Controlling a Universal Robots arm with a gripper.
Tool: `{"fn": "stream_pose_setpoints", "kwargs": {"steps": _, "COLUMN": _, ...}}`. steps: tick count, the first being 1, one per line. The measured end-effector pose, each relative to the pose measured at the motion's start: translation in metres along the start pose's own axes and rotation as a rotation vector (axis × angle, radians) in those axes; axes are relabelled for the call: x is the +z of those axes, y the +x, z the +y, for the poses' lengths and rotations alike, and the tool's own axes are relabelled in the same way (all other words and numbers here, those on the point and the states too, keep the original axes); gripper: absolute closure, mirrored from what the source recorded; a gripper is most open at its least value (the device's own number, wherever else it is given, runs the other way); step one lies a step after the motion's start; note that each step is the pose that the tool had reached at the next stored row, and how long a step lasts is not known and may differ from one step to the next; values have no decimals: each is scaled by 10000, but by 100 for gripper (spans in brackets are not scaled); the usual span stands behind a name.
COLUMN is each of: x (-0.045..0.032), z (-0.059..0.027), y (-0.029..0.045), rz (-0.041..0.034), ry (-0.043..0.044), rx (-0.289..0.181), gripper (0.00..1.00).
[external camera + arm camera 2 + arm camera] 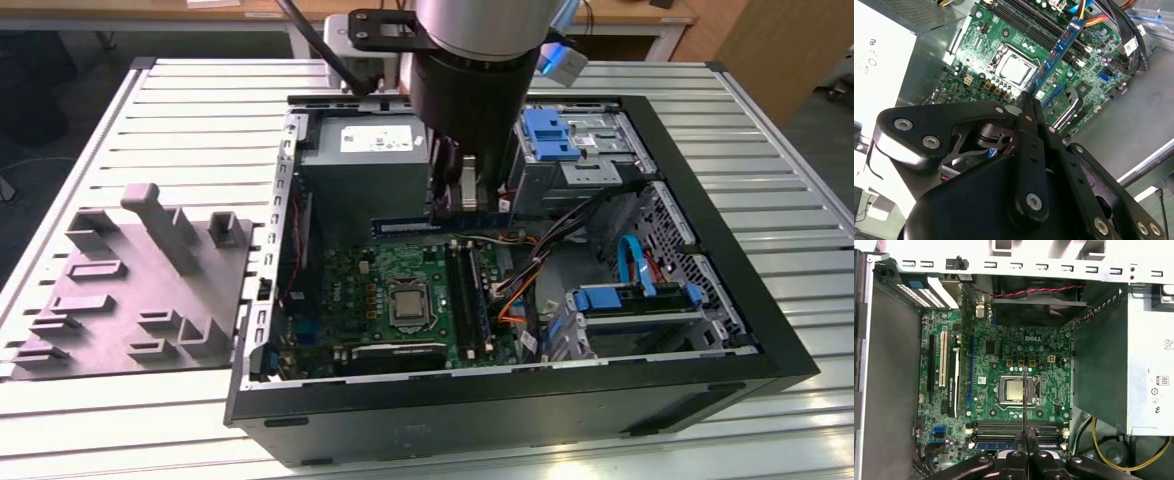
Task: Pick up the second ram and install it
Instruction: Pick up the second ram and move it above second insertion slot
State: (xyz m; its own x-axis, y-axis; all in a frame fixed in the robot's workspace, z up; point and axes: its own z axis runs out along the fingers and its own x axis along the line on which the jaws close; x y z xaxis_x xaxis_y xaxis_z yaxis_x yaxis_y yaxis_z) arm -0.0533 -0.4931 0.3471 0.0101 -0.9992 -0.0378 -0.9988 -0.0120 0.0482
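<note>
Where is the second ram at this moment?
In the second wrist view, the second ram is clamped in the gripper and hangs above the motherboard, near the processor socket, inside the open computer case.

The silver and black cylindrical robot arm (470,45) stands vertical, with its wrist directed straight down. The black two-finger hand (461,203) hangs below the wrist. In the second wrist view, the hand (1026,97) has its black linkage bars (929,131) spread to either side. Its fingers (1030,131) are drawn together, clamping the middle of the thin, flat, blue-green second ram (1056,50), which projects beyond the fingertips.
</note>
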Motion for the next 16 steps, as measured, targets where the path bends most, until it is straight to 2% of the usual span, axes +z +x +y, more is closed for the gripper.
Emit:
{"fn": "stream_pose_setpoints", "kwargs": {"steps": 10, "x": 135, "z": -7, "y": -14, "rz": 0, "ry": -3, "rx": 0, "gripper": 89}}
{"fn": "stream_pose_setpoints", "kwargs": {"steps": 16, "x": 191, "z": -10, "y": -12, "rz": 2, "ry": -4, "rx": 0, "gripper": 89}}
